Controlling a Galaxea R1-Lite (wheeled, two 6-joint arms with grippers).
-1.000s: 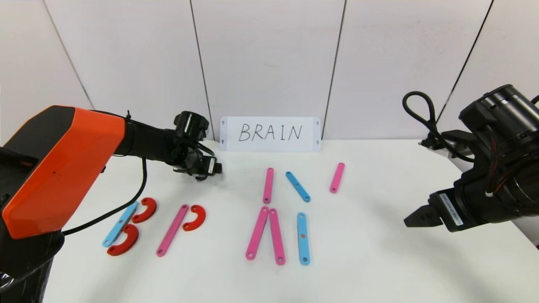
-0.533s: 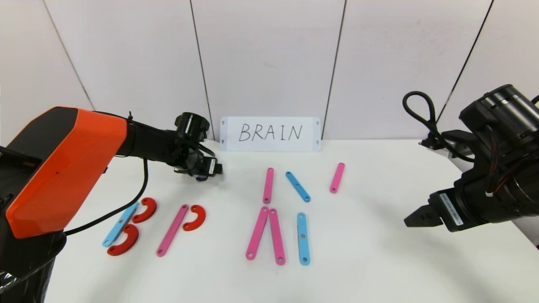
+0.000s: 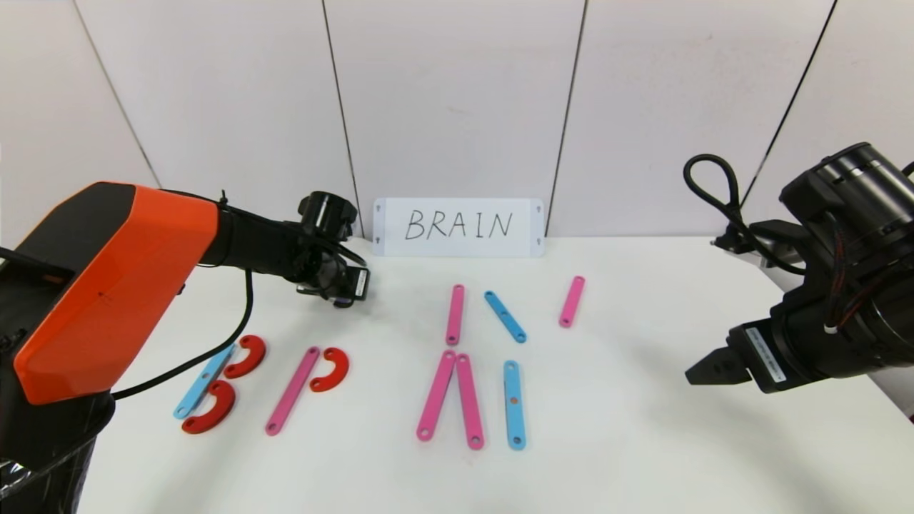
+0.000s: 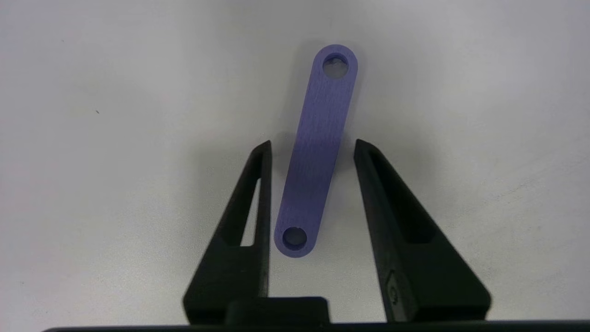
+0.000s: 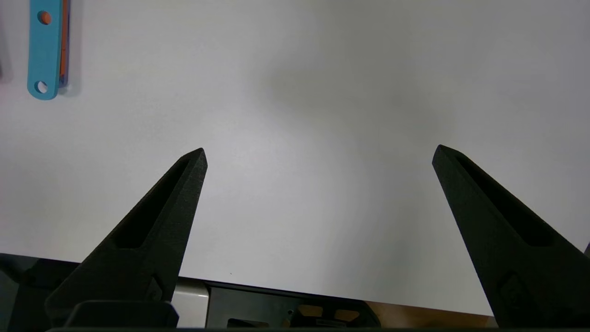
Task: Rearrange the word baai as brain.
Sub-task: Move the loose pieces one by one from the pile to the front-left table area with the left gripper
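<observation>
Landmark: white BRAIN card at the back of the surface.

- Far left of card, front: B looks done. Light-blue strip with 2 red half-rings on its right edge.
- Just left of card, close in front of its lower-left corner: left hand low over the surface. The jaws are narrowed but not touching anything. They straddle the purple strip, which lies flat with a gap on each side. Nothing gripped yet.
- Left of card, front, right of the B: pink strip plus 1 red half-ring. Reads as P, so the R lacks its leg. My guess is that the purple strip is meant for that leg.
- Below card centre, front: 2 pink strips meeting at the top, an A with no crossbar.
- Just right of those: light-blue strip upright, the I.
- Directly in front of card, behind the A and I: pink strip, slanted light-blue strip, pink strip. These are loose N parts, apart from each other and not in the front row.
- Far right of card: right hand parked above bare surface, jaws spread wide, empty.

Progress estimate: roughly halfway. B and I are set. Left to do: R leg, maybe the A crossbar, and closing up the N and bringing it into line.
</observation>
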